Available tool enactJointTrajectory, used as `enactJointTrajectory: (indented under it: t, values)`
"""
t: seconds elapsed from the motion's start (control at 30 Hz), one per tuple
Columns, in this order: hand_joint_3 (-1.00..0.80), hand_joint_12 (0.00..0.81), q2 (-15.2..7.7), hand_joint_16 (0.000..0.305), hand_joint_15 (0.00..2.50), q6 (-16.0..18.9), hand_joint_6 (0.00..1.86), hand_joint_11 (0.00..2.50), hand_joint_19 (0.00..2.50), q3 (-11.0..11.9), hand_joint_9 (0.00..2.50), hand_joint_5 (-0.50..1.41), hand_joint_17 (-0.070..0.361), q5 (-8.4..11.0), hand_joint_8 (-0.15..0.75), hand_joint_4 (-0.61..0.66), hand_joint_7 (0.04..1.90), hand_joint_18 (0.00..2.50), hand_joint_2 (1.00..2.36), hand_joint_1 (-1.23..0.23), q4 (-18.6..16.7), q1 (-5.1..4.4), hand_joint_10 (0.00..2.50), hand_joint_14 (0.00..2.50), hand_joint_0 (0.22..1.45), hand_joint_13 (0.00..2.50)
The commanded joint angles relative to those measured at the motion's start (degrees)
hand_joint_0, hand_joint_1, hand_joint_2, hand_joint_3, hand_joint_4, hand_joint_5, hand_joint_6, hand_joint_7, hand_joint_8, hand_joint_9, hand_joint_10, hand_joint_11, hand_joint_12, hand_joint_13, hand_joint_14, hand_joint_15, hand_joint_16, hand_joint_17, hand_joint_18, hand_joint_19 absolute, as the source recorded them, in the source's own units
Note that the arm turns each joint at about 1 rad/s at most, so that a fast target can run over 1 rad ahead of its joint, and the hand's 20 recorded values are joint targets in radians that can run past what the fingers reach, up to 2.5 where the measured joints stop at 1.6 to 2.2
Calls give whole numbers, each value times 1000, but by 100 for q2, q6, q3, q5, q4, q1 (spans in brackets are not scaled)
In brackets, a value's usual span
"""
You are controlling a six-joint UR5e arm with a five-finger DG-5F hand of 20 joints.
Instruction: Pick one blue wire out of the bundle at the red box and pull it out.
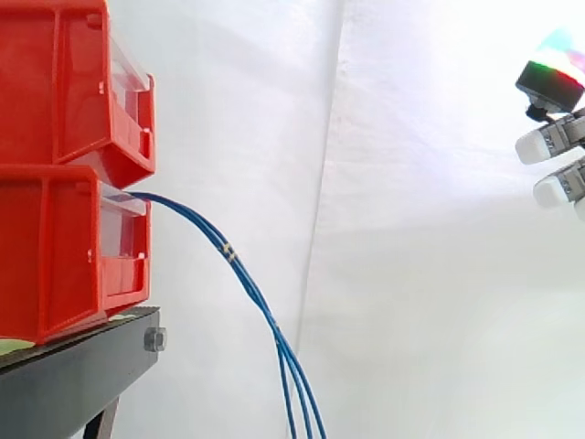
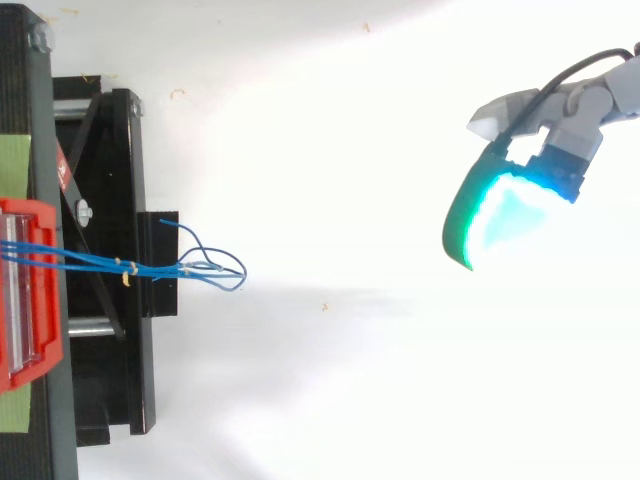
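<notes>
A bundle of thin blue wires (image 1: pixel 247 283) comes out of the lower red bin (image 1: pixel 55 256), arcs down to the right and hangs below the stand. A small yellow tie (image 1: pixel 230 252) binds the wires partway along. From above, the blue wires (image 2: pixel 150 266) run right from the red bin (image 2: pixel 30 290) and end in loose loops. My hand (image 1: pixel 553 142) is far to the right of the wires, well apart from them. A light on the hand glows green and cyan. The fingers are relaxed and hold nothing.
A second red bin (image 1: pixel 64 91) sits stacked on the lower one. Both rest on a black stand (image 1: pixel 82 366) at the left. A white curtain fills the background, with open space between the wires and the hand.
</notes>
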State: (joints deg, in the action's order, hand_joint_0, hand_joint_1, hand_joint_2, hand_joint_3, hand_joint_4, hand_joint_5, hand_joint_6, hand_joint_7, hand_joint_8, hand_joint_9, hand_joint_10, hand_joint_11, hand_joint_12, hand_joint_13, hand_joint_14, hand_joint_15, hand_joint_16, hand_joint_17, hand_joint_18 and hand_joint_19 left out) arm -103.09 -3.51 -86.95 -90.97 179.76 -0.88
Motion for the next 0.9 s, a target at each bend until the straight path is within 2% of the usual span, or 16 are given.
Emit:
enactJointTrajectory:
  t: [0.0, 0.87]
  values:
    - [-493, 326, -1, 47, 44, 0, 501, 0, 23, -6, 0, -300, 106, 0, 148, 5, 693, 0, 1001, -316, -2, 0, 0, 0, 479, 0]
    - [-493, 315, -1, 48, 38, -44, 501, 0, 37, 3, 0, -300, 108, 26, 130, -34, 638, 0, 1000, -296, -2, 0, 0, 0, 476, 0]
